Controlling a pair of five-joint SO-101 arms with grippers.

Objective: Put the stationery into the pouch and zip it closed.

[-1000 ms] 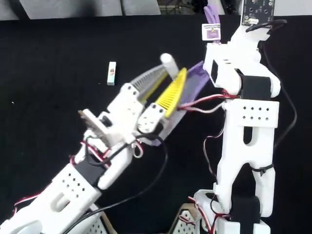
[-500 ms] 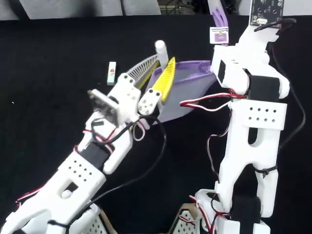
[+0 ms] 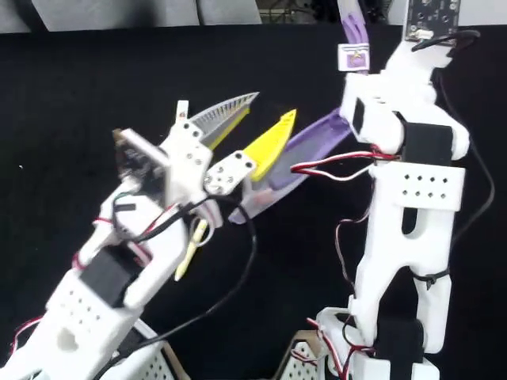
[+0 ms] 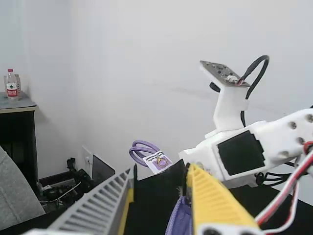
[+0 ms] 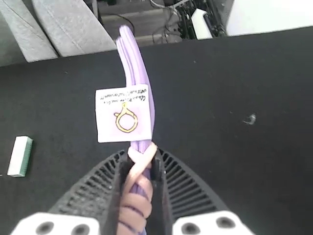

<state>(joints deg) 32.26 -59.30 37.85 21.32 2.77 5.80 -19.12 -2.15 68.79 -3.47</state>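
My right gripper [image 3: 349, 77] is shut on the top edge of the purple pouch [image 3: 313, 136], holding it up over the black table. The pouch hangs down and leftward from it, and its loop carries a white tag [image 5: 122, 115]. In the right wrist view the pouch [image 5: 137, 93] runs straight out from the right gripper [image 5: 139, 169]. My left gripper [image 3: 273, 107], one finger grey and one yellow, stands open beside the pouch's upper side with nothing between its fingers. In the left wrist view the left gripper [image 4: 161, 172] points toward the tagged loop [image 4: 145, 149]. A small white-and-green eraser [image 5: 19, 155] lies on the table.
A thin yellow stick [image 3: 188, 249] lies on the table under the left arm. The eraser [image 3: 182, 106] peeks out just behind the left gripper's body. The right arm's white column [image 3: 404, 206] stands tall at the right. The black table [image 3: 63, 103] stretches to the left.
The left gripper has turned a little and opened. The white stick seen at its fingertips earlier is gone from between them. The pouch mouth has flattened.
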